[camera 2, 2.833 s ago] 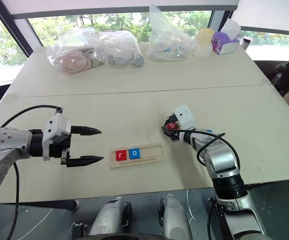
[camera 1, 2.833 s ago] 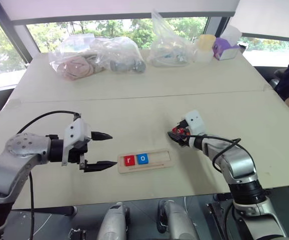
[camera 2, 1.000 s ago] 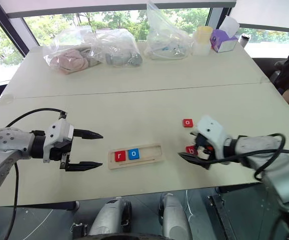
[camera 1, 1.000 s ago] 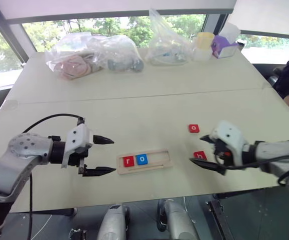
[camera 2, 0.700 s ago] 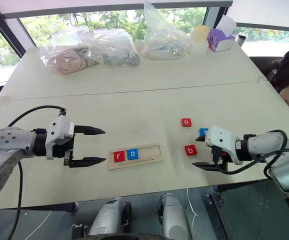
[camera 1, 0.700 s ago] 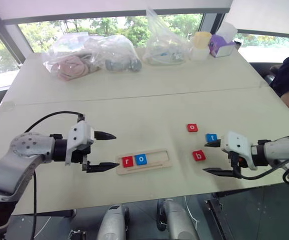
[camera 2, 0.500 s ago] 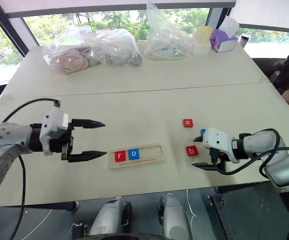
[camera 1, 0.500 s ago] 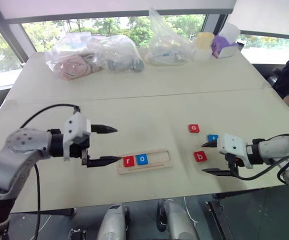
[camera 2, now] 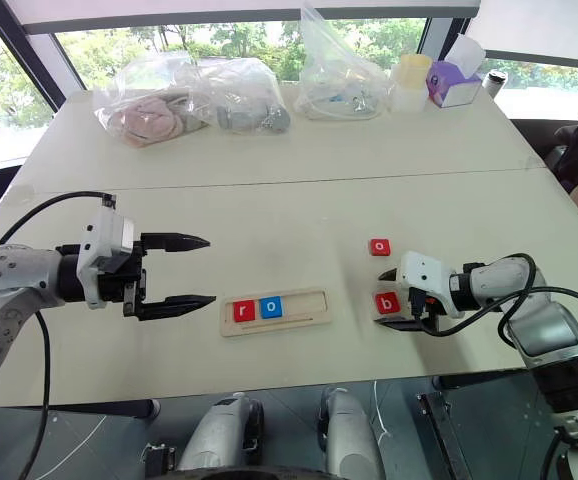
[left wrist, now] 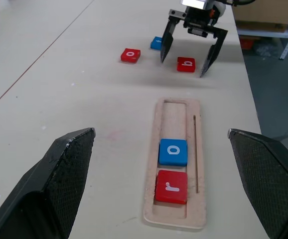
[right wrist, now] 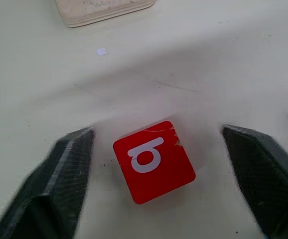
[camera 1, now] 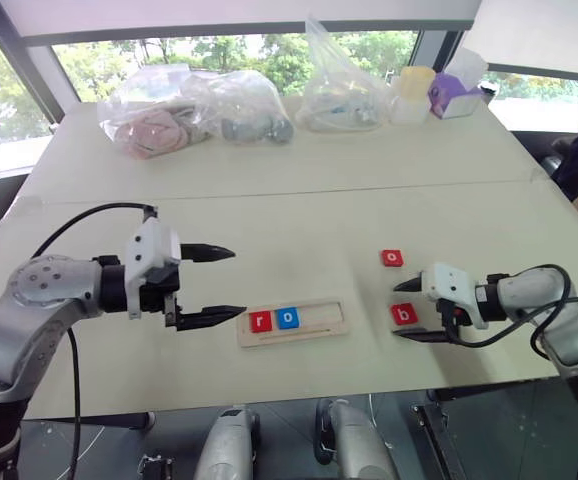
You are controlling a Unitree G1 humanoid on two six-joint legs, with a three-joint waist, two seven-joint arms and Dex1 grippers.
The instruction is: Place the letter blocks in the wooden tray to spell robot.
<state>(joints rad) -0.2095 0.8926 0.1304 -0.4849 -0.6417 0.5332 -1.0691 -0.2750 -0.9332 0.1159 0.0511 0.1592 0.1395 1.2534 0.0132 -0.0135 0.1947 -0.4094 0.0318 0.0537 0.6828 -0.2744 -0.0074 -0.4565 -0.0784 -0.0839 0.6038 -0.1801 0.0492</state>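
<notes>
While right gripper (camera 2: 392, 297) straddles red b block (camera 2: 386, 302), jaws apart, ungrasped: centre fingers on opposite edges, close squarely, lift, seat beside blue o block (camera 2: 270, 307) in wooden tray (camera 2: 309, 297). Left gripper (camera 2: 201, 270) spread, empty.

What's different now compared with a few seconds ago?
The right claw let go of the red tiles it had bunched up, swung back toward the table's near edge, and now straddles the red b tile, fingers open and not gripping. The red o tile lies loose. The wooden tray, with r and o inside, and the open left claw hardly changed.
</notes>
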